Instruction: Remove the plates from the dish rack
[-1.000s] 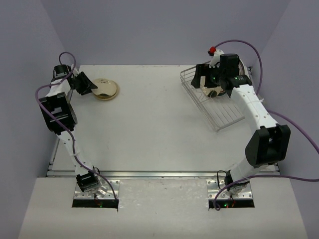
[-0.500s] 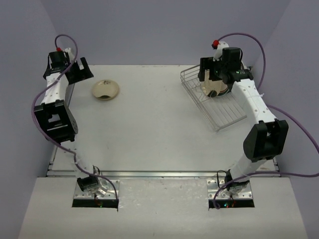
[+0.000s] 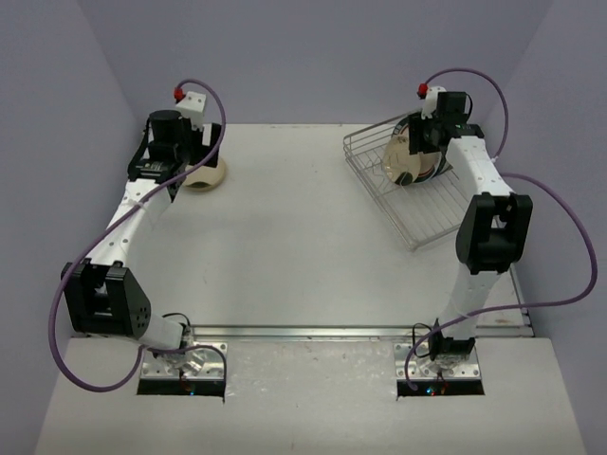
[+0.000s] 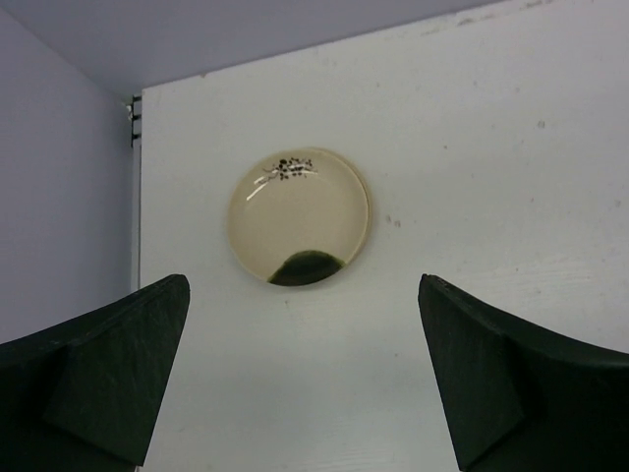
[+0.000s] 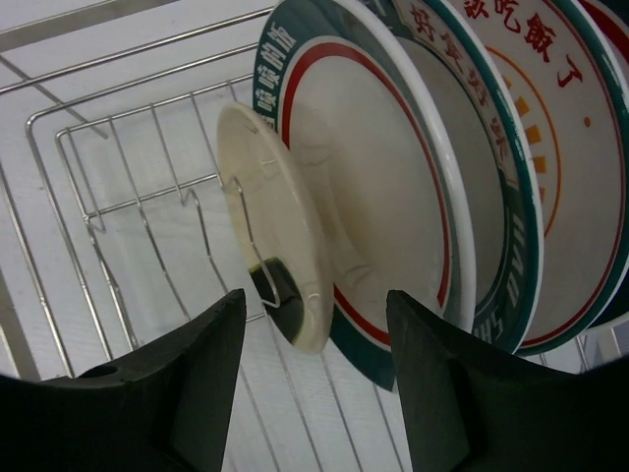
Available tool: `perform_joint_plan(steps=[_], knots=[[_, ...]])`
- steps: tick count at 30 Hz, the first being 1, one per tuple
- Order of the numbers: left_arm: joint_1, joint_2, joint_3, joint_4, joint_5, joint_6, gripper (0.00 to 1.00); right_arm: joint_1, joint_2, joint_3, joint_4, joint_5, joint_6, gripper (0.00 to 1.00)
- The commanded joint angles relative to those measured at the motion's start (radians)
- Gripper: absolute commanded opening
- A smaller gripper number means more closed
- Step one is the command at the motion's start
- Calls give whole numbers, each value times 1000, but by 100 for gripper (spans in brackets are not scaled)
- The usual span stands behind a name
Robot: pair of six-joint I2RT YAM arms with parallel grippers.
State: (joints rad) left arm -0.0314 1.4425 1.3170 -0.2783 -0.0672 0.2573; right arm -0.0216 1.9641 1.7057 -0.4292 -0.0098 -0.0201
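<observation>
Plate 1 (image 4: 298, 211) is lying unloaded — my left gripper (image 4: 303, 315) is retreating open, right gripper (image 5: 314, 305) straddling, unclenched, a cream plate (image 5: 270, 226) in the rack (image 3: 427, 213).

Two small cream round plates are showing: one cream plate (image 4: 300, 216) is lying flat on the white table (image 4: 491, 147), and the other cream plate (image 5: 280, 236) is standing on edge in the one rectangular silver wire dish rack (image 3: 427, 220). Behind the standing one, three large white round plates with dark green patterned rims, a nearer large plate (image 5: 383, 187), a middle large plate and a farther large plate (image 5: 511, 128), are standing in a row. What looks like the rim of a fourth large plate (image 5: 611, 29) is peeking in at the corner.
</observation>
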Motion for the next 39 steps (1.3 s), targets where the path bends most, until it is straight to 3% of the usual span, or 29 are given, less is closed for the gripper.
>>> perform_joint_plan(steps=[1, 13, 17, 20, 26, 34, 37, 39], knots=[[-52, -35, -27, 54, -73, 47, 100, -5, 27, 70, 36, -21, -71, 57], [-68, -37, -23, 51, -84, 47, 100, -4, 120, 74, 58, -42, -98, 42], [-68, -37, -22, 45, -79, 41, 100, 1, 109, 57, 61, -46, -116, 26], [-68, -39, -21, 42, -75, 36, 100, 12, 71, 43, 63, -31, -127, 1], [-68, -56, -16, 39, -66, 13, 100, 72, -82, 21, 109, 47, -173, 0], [-68, -73, 29, 9, -22, -49, 100, 121, -222, 144, 113, 91, -196, 0], [-67, -80, 56, -25, 108, -76, 100, 131, -244, 170, 52, 18, -133, 0], [-67, -102, 67, -39, 259, -110, 100, 138, -272, 146, -7, -138, -69, 0]])
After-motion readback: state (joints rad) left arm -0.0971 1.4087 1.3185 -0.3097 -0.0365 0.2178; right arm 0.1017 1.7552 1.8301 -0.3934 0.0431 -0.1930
